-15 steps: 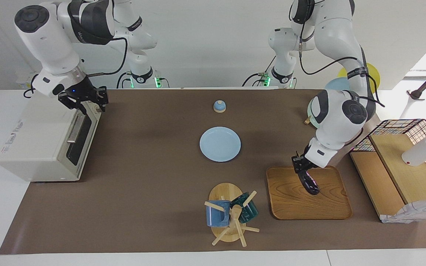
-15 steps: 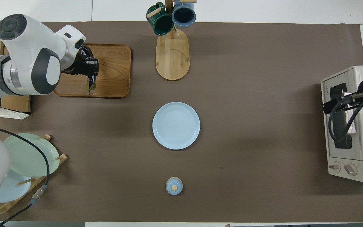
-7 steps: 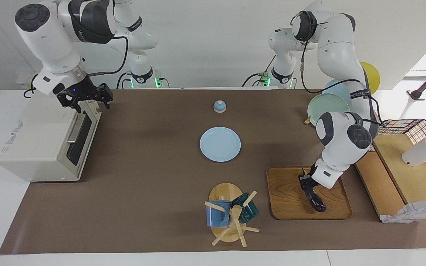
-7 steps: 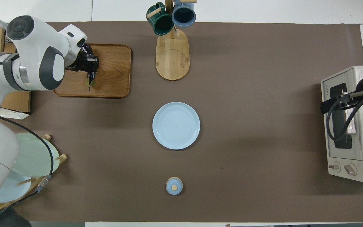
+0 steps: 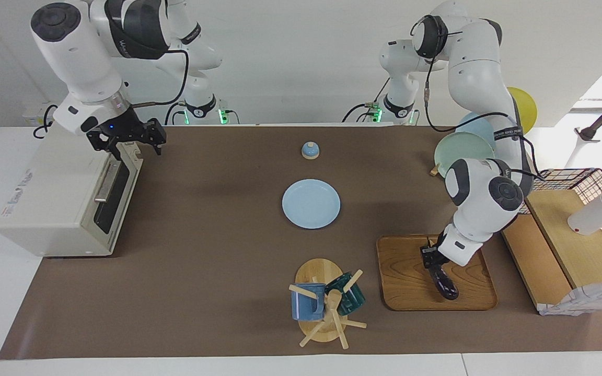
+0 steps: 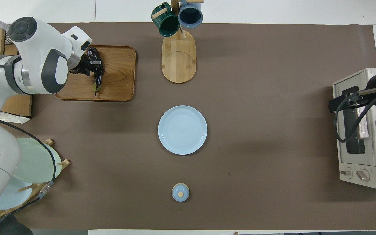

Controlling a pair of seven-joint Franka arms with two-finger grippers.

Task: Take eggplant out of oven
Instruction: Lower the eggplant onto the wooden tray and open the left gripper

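Brown mat (image 5: 207, 250): plate (image 5: 311, 203) mid-table; mug rack (image 5: 327, 303) beside wooden tray (image 5: 411, 282).

Red warning sticker — oven (image 6: 357, 163)

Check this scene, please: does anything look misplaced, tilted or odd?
Nothing is spilled or damaged. The glossy dark purple eggplant lies on the wooden tray under the left pincer, already out of the cream-white toaster oven, whose door looks closed. The right pincer is open above that oven.

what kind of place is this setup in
Probably a robotics lab staged as a kitchen: a toaster oven, a mug tree and a dish rack of plates on one brown-covered table.
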